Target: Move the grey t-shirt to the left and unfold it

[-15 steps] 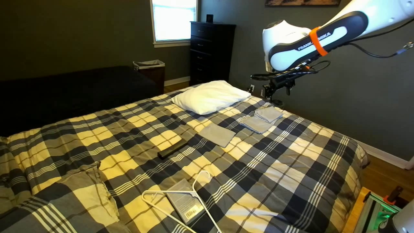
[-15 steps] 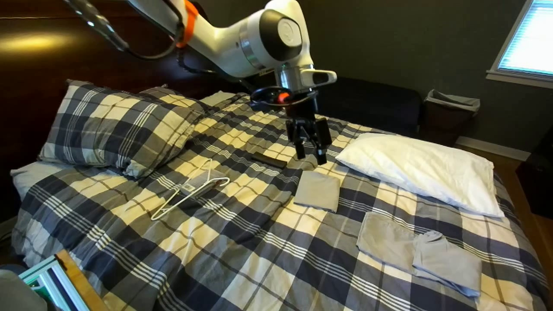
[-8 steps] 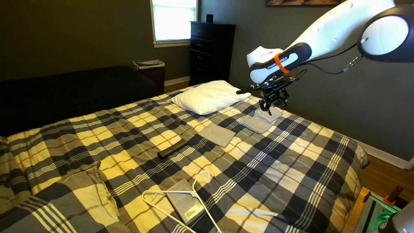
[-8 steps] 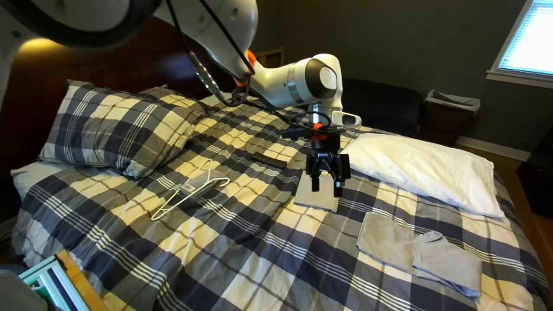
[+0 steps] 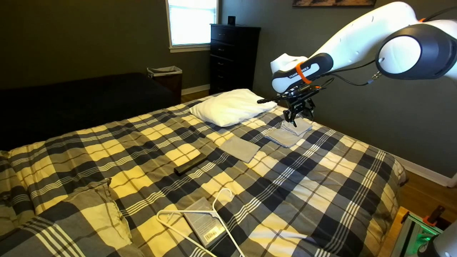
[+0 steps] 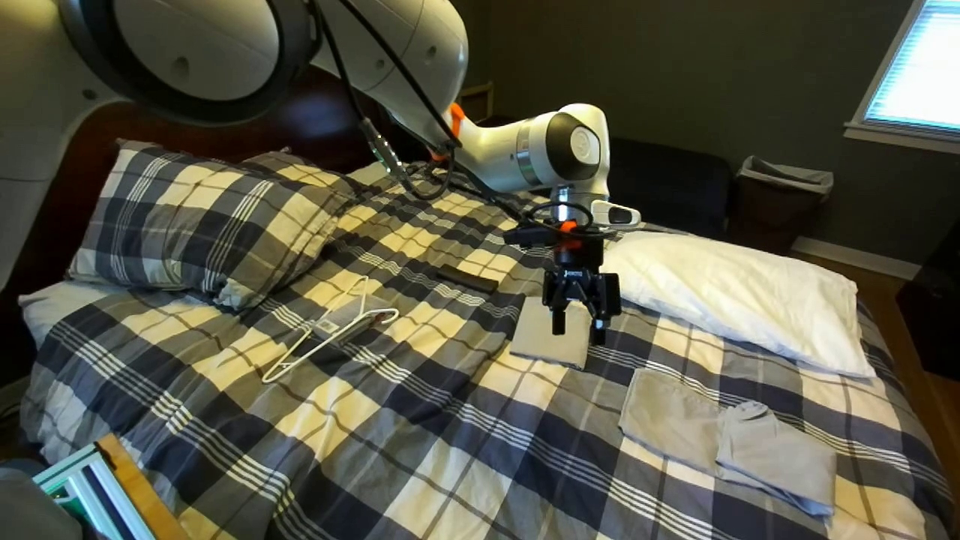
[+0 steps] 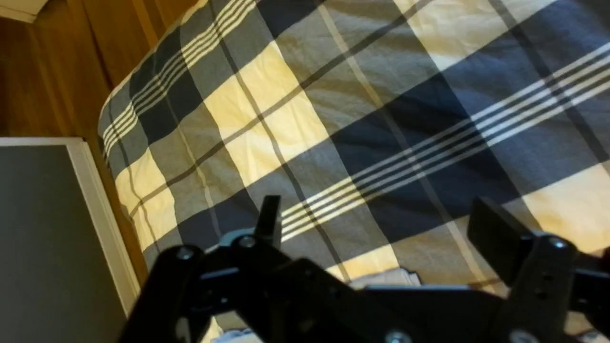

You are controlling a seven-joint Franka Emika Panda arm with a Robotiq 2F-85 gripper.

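Light-grey cloth lies at two places on the plaid bed. A flat folded light-grey square [image 5: 240, 148] [image 6: 541, 334] lies near the middle. Nearer the bed's edge is a larger grey cloth [image 5: 280, 138] [image 6: 667, 420] with a folded part [image 5: 298, 125] [image 6: 780, 454] on top. I cannot tell which is the grey t-shirt, or whether the larger one is two pieces. My gripper [image 5: 302, 116] [image 6: 578, 330] is open and empty above the bed. In the wrist view its fingers [image 7: 376, 216] are wide apart, with a grey cloth corner [image 7: 388, 277] partly hidden behind the gripper body.
A white pillow [image 5: 232, 107] [image 6: 727, 296] lies beyond the cloths. A black bar [image 5: 190, 164], a white hanger [image 5: 215, 213] and a grey box [image 5: 205, 223] under it lie on the bed. Plaid pillows [image 6: 202, 217] stand at the headboard. The bed's edge and floor [image 7: 57, 81] show.
My gripper has come down towards the bed and across towards the larger grey cloth, mostly in the first half second, slightly since. The cloths have not moved.
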